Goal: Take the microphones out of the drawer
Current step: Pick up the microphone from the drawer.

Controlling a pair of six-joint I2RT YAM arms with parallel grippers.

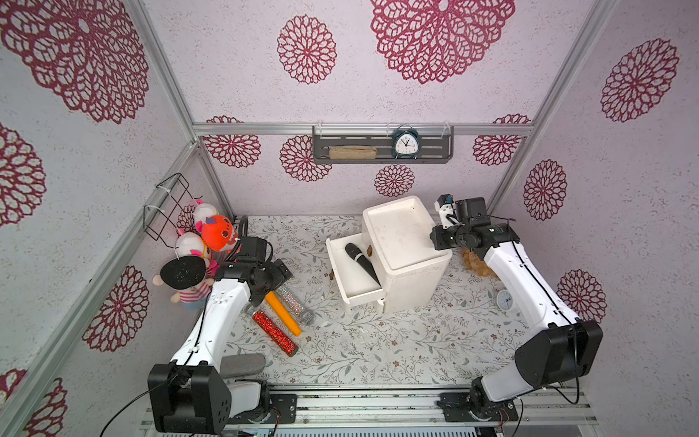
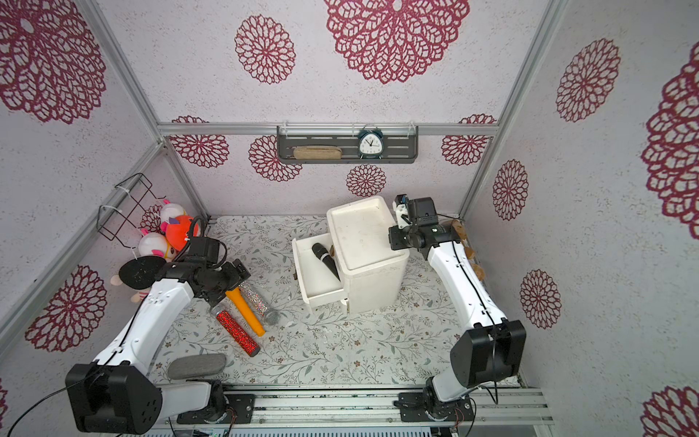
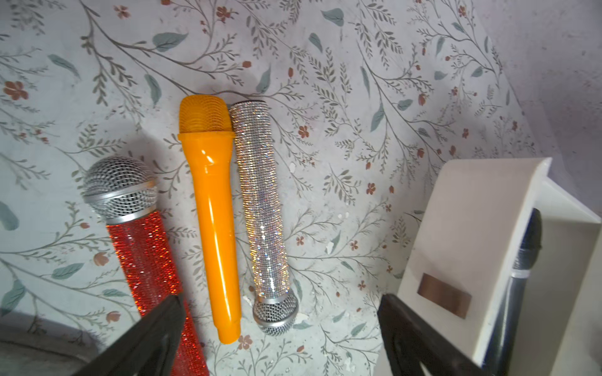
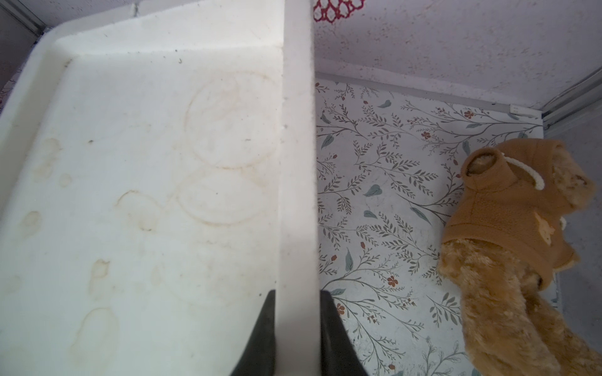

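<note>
A black microphone (image 1: 361, 261) (image 2: 325, 259) lies slantwise in the pulled-out white drawer (image 1: 351, 282) (image 2: 316, 278) of a white cabinet (image 1: 404, 234). In the left wrist view the black microphone (image 3: 523, 257) shows behind the drawer front (image 3: 462, 228). My left gripper (image 3: 281, 298) hangs open above the table, left of the drawer, holding nothing. Under it lie an orange microphone (image 3: 211, 211), a silver glitter microphone (image 3: 264, 201) and a red glitter microphone (image 3: 146, 254). My right gripper (image 4: 298, 293) (image 1: 438, 238) is shut on the cabinet's raised top rim (image 4: 298, 162) at its right side.
Plush toys (image 1: 204, 242) and a wire basket (image 1: 166, 206) crowd the left wall. A brown teddy (image 4: 508, 211) lies right of the cabinet, near a small white clock (image 1: 505, 300). A grey pouch (image 1: 242, 365) lies by the left arm's base. A wall shelf (image 1: 382, 160) holds an alarm clock.
</note>
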